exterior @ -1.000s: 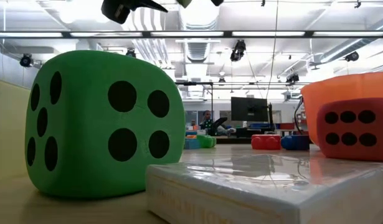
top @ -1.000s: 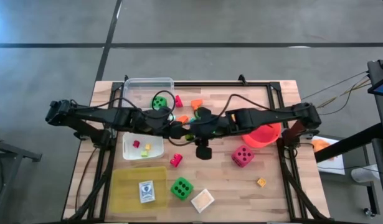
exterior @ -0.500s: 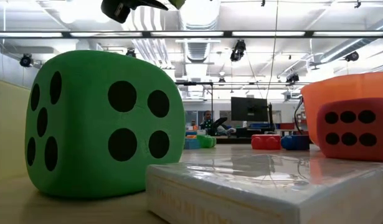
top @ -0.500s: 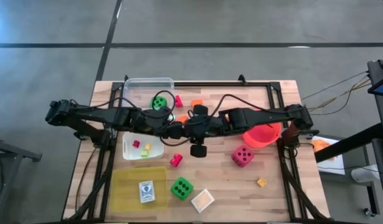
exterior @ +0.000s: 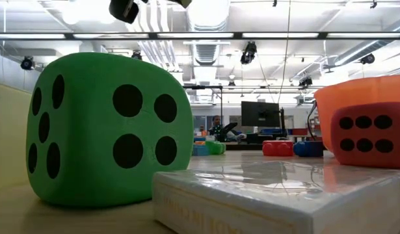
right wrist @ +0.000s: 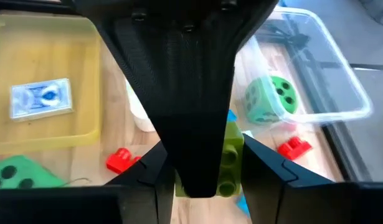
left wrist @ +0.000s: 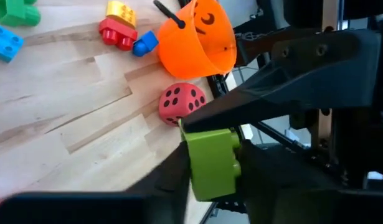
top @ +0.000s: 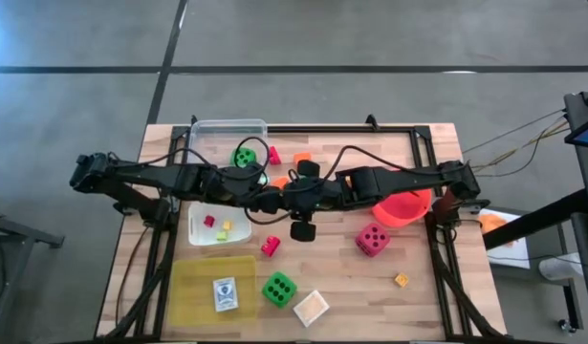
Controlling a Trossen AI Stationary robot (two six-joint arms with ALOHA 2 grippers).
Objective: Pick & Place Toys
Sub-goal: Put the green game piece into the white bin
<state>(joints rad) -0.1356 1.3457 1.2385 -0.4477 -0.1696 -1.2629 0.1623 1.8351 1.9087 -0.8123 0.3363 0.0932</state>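
Midair, left end effector (left wrist: 210,168) and right end effector (right wrist: 200,171) both clamp green block (left wrist: 211,163) above table centre

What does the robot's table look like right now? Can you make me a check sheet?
Surface: wooden table with toys scattered on it.
Job's things: green block up off the table between both hands; green die and pink die on the wood; second green die in the clear tub; card in the yellow tray.
Clutter: orange bucket beside the pink die.
Hands: right hand shut on the green block over mid-table; left hand meets it there.
Cables: black cable loops over the right arm.
Surroundings: grey floor; person far off.
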